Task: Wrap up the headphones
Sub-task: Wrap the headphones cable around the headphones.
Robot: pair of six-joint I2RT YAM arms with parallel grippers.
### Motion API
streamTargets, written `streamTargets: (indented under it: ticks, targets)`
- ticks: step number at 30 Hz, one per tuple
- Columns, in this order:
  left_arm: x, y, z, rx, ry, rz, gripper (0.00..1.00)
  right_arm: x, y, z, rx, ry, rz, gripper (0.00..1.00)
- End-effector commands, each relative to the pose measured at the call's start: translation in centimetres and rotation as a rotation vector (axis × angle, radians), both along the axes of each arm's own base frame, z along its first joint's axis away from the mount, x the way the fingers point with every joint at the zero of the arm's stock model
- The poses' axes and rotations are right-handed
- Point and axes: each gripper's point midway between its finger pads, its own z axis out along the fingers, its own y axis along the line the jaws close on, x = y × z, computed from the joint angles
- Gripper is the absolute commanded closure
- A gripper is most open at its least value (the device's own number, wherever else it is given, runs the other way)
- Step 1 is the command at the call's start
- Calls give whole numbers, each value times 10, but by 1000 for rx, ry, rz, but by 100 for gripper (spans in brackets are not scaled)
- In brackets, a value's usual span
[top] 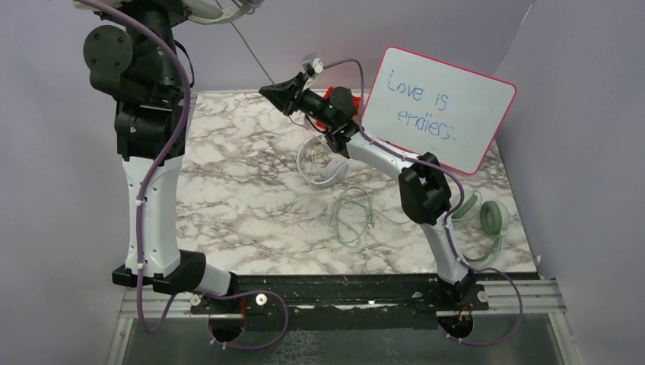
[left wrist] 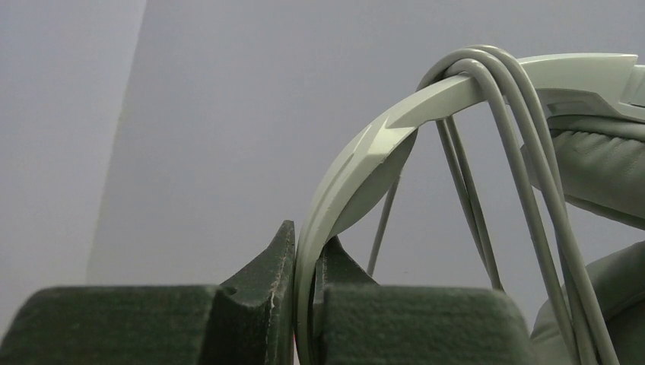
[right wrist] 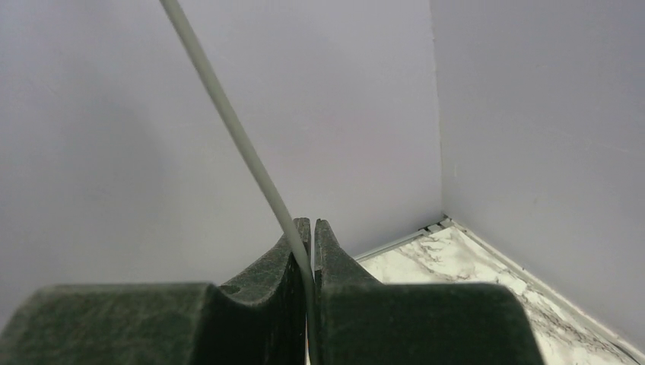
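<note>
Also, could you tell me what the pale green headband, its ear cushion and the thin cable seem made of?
The pale green curved headband looks like hard moulded plastic, satin: crisp edges, soft sheen. The grey-green padded ear cushion is probably faux leather over foam: fine creases, matt. The thin pale grey cable seems rubbery plastic-sheathed: smooth, looping over the band.

Pale lilac walls (top: 46,190), marble tabletop (top: 243,213), whiteboard (top: 441,106)

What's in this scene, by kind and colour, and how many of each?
White headphones: 1
Pale green headphones: 2 (one on the table, one in the left end effector)
Whiteboard: 1
Robot arms: 2 (left, right)
Total: 6
</note>
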Motion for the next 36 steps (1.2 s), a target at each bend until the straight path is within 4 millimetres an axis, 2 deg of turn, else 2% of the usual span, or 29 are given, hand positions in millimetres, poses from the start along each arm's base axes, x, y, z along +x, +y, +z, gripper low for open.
streamTargets:
  ticks: [1,5,7,9,13,16,18,22,27,28,32,34,36]
  targets:
    - [-65,-13,71,-18,-270,-148,100,18,3,-23,-4,6,-89,90]
    - [-101,-4,90,4,-334,-114,100,28,2,-43,-12,32,-141,93]
    - [-113,0,95,16,-347,-88,100,34,4,-52,-28,50,-154,99]
    - [-118,5,94,25,-335,-58,100,36,6,-53,-40,49,-153,100]
    - [-119,14,69,19,-230,-17,100,41,-4,-29,-12,43,-171,100]
    - [-133,21,64,2,-214,1,100,47,-11,-16,53,152,-134,100]
    - [-149,25,74,12,-242,18,100,35,-4,-12,63,187,-45,100]
    - [-176,39,89,12,-291,83,100,-10,16,-3,93,200,150,100]
    - [-189,50,90,12,-296,143,100,-69,49,14,68,119,332,100]
    - [-189,50,89,12,-295,146,100,-79,54,20,64,116,359,100]
    - [-186,53,83,15,-273,170,100,-110,60,21,44,138,411,100]
    - [-177,52,78,25,-248,173,100,-129,58,14,19,160,457,100]
    - [-163,49,70,41,-206,172,100,-145,47,4,-3,185,478,100]
